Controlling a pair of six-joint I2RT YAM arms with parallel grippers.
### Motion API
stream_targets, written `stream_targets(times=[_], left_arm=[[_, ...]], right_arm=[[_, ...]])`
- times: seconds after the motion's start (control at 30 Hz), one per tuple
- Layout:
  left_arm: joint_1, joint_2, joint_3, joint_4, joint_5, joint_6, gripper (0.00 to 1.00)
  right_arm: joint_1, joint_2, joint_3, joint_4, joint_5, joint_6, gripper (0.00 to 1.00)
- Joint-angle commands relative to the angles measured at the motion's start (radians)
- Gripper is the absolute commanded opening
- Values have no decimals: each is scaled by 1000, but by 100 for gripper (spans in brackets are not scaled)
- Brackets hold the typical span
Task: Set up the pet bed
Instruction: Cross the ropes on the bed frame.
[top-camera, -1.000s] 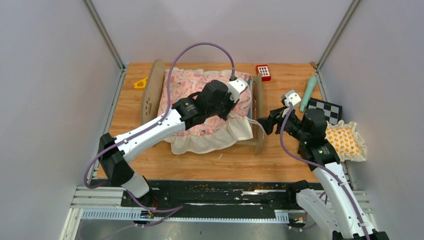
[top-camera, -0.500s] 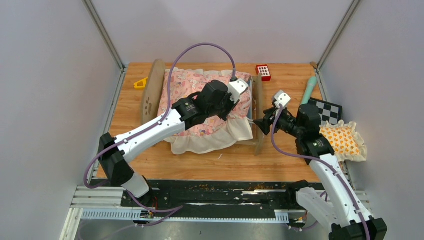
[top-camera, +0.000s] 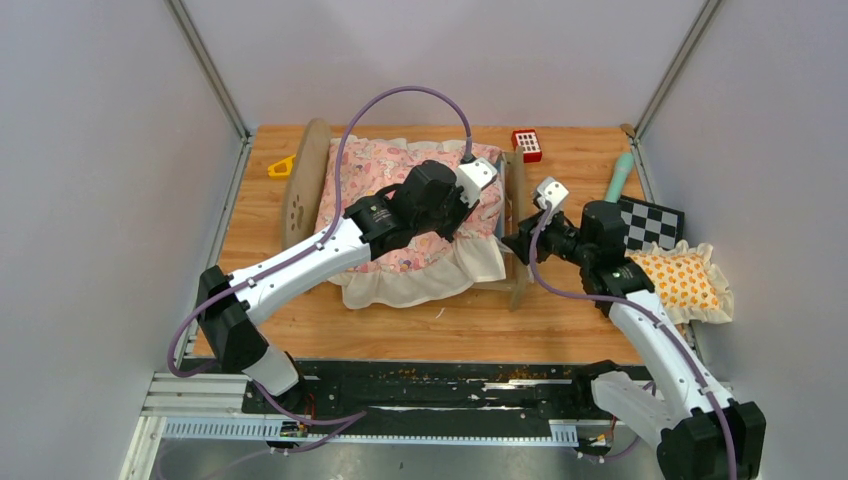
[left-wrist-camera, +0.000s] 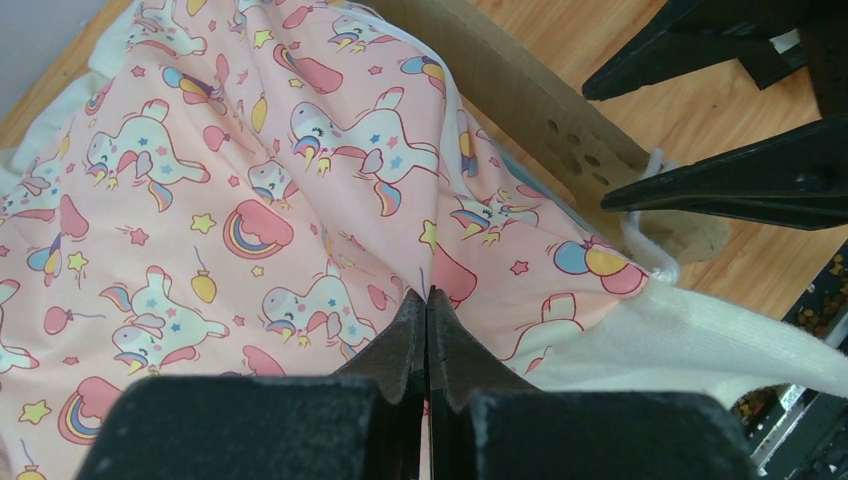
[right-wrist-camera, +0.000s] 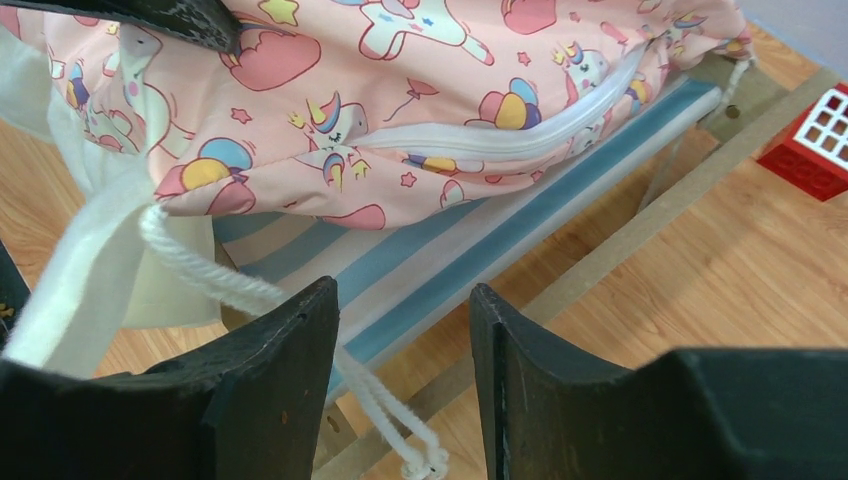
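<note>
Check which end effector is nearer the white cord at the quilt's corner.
Right. The right end effector is open, with the white cord running between its fingers. The left end effector is shut on the pink quilt, apart from the cord.

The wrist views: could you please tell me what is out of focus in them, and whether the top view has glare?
Left wrist: the left gripper is blurred near the lens, the quilt print sharp. Right wrist: the right gripper looks soft, the mattress crisp. Top external: even light, no glare.
</note>
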Motion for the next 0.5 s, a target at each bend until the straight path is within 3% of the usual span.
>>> stream_targets(times=[0.0,0.47], left_arm=[[4,-46,4,20,17,23,0],[5,-43,5,16,13,24,0]], right_arm=[[22,46,2,66,-19,-15,50],[36,-119,19,-61,85,-40,55]])
